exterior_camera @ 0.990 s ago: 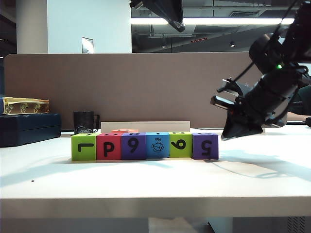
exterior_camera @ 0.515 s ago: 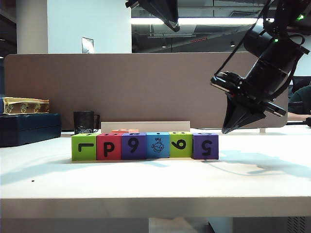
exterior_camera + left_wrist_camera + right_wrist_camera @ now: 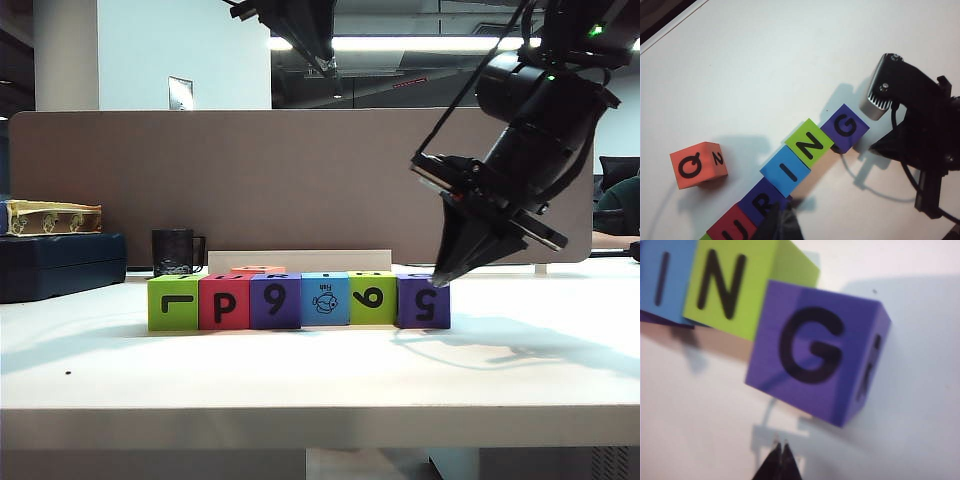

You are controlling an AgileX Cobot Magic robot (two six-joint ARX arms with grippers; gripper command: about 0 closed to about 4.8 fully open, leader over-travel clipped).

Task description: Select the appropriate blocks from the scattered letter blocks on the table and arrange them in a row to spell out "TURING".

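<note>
White surface (image 3: 300,370): right gripper (image 3: 440,281), jaws pressed together, tip beside the skewed purple G block (image 3: 815,360) ending the row; left gripper (image 3: 782,227), jaws also together, hovers over the row's middle.

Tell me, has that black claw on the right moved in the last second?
Yes. The right gripper, shut, has swung left and tipped down, ending close above the purple end block, which stayed put.

Left gripper (image 3: 782,227): hanging high, fingers pressed together.
Right gripper (image 3: 778,460): angling downward on its bent arm, fingertips meeting.
</note>
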